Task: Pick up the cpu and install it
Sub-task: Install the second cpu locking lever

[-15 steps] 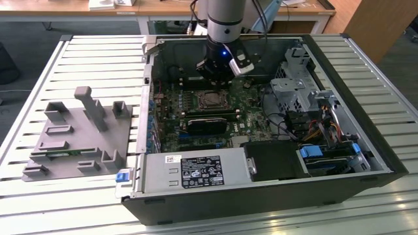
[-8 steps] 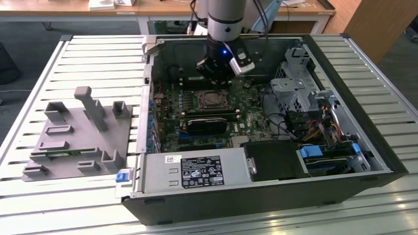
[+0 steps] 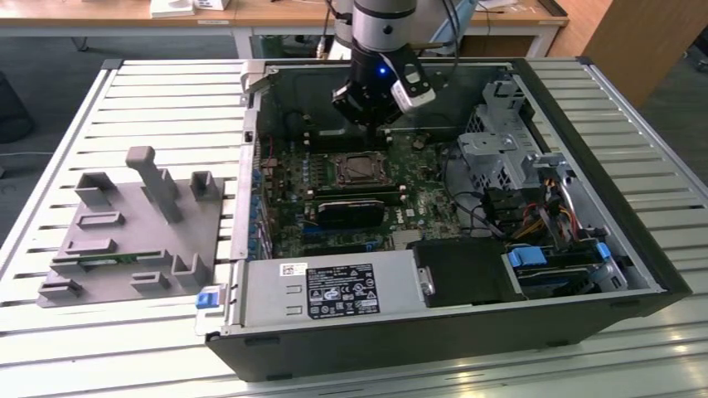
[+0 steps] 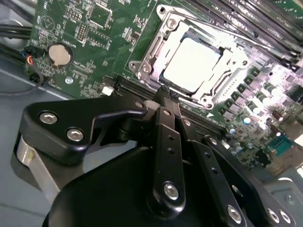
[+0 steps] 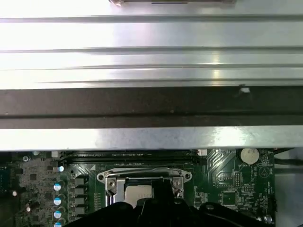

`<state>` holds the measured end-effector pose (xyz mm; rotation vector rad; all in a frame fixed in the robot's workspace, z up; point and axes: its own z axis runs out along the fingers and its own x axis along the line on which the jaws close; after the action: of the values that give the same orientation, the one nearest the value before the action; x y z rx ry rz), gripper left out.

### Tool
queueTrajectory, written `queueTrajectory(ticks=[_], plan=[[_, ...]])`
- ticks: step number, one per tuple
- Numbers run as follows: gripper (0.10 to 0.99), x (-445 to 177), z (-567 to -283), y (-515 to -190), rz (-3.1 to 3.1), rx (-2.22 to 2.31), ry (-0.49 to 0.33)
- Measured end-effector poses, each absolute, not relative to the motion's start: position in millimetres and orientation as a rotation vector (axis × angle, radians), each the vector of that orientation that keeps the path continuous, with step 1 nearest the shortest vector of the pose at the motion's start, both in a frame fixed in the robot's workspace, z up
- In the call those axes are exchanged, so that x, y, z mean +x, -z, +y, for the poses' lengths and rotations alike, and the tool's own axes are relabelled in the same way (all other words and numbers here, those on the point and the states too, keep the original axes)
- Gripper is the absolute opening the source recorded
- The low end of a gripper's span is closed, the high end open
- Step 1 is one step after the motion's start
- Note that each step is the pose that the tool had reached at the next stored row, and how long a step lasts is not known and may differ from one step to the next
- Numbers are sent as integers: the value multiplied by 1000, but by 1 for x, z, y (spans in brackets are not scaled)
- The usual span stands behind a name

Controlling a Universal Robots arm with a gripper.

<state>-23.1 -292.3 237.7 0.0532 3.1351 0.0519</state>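
Note:
The cpu [image 4: 191, 64] lies flat in the motherboard socket, its silvery top bright inside the open metal retention frame [image 4: 142, 66]. In the exterior view the cpu [image 3: 356, 169] sits mid-board inside the open computer case. My gripper [image 3: 374, 123] hangs above the board, just behind the socket toward the case's far wall. In the second wrist view the gripper [image 4: 163, 94] has its black fingers drawn together at the tip, shut, with nothing between them, a short way off the frame's edge. The first wrist view has the cpu [image 5: 137, 194] partly hidden behind the gripper [image 5: 158, 189].
A grey moulded fixture [image 3: 128, 228] stands on the slatted table at the exterior view's left. Inside the case are a power supply [image 3: 332, 290], a metal drive cage [image 3: 498, 149], memory slots [image 4: 246, 19] and a coin battery [image 4: 60, 54]. The case wall [image 5: 151, 109] rises close behind the socket.

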Motion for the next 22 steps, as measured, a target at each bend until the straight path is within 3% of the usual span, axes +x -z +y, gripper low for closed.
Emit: queueTrajectory(ticks=[22], plan=[[106,-23,-346,-237,3139,53,-52]])
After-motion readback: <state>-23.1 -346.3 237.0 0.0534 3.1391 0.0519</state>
